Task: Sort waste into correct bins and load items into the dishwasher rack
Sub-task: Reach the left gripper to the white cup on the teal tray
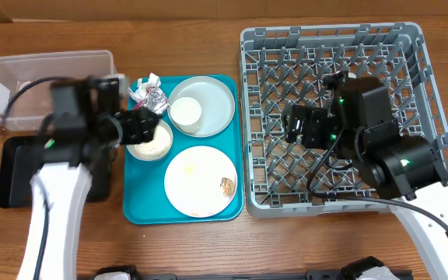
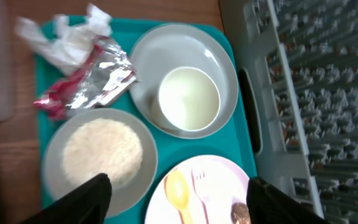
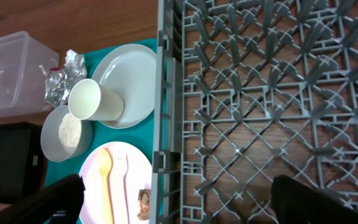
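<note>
On the teal tray (image 1: pixel 142 211) lie a foil wrapper (image 2: pixel 92 84) and white tissue (image 2: pixel 67 37), a grey plate (image 1: pixel 218 105) holding a white cup (image 1: pixel 186 113), a bowl of rice (image 2: pixel 101 149), and a pinkish plate (image 1: pixel 201 180) with a yellow spoon (image 2: pixel 178 190). My left gripper (image 2: pixel 178 199) is open, hovering above the bowl and pinkish plate. My right gripper (image 3: pixel 173 199) is open and empty, above the left part of the grey dishwasher rack (image 1: pixel 418 93). The clear tub (image 1: pixel 49 66) and the black tray (image 1: pixel 10 171) sit at far left.
A white fork (image 2: pixel 201 190) and a brown food scrap (image 1: pixel 226 185) lie on the pinkish plate. My left arm partly covers the black tray. The rack holds no dishes that I can see.
</note>
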Tool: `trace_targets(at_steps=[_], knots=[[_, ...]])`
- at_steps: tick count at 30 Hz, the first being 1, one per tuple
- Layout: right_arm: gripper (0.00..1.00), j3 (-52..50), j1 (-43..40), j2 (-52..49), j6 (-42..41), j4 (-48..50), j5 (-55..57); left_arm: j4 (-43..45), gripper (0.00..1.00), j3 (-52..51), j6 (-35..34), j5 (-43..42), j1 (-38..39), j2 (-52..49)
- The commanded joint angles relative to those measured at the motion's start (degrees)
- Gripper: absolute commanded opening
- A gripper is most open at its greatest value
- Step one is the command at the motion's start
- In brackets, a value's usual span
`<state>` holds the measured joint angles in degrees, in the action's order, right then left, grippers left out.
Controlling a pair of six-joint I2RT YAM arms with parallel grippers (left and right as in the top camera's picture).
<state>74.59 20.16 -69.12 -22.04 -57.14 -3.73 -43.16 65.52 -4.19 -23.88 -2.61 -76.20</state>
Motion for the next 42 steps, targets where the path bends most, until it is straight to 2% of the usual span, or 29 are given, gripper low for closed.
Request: trace_targets(at_steps=[1,4,10,16,19,20,25,27,36,37,40,42], knots=[[1.0,1.14,-0.44,0.37,-0.96,-0.87,0.9,1.77,0.7,1.81,2.93,1.92,3.91,-5.73],[1.0,1.14,-0.44,0.37,-0.96,-2.21,0.9,2.8,0.67,3.15,2.95,7.74,6.16,-9.97],[1.0,1.14,-0.42,0.37,-0.96,-2.58,0.9,7.41,0.56,3.34,1.09,8.17,7.15,-16.28],[1.0,1.14,-0.42,0.35,-0.96,-3.08,0.87,15.04,0.56,3.34,-0.5,7.72,7.17,-21.81],[1.0,1.14,-0.42,0.35,-0.96,-3.48,0.87,17.84,0.56,3.34,-3.63,7.67,7.65,-23.93],[1.0,1.14,-0.42,0.35,-0.96,-3.52,0.87,18.18,0.56,3.34,-4.24,7.74,8.0,-24.41],[1.0,1.14,-0.42,0.35,-0.96,-4.04,0.87,17.81,0.38,3.34,-4.2,9.81,9.35,-25.05],[1.0,1.14,-0.42,0.35,-0.94,-4.15,0.87,17.7,0.35,3.32,-4.2,9.94,9.42,-25.05],[1.0,1.14,-0.42,0.37,-0.96,-5.01,0.87,14.56,0.34,3.28,-4.17,11.37,9.42,-27.08],[1.0,1.14,-0.42,0.37,-0.96,-5.01,0.87,14.73,0.31,3.28,-4.22,11.15,9.42,-27.54],[1.0,1.14,-0.42,0.37,-0.96,-5.16,0.87,15.17,0.08,3.28,-4.96,10.73,9.4,-28.0],[1.0,1.14,-0.42,0.37,-0.96,-5.35,0.87,15.82,0.04,3.56,-5.81,10.73,9.4,-27.65]])
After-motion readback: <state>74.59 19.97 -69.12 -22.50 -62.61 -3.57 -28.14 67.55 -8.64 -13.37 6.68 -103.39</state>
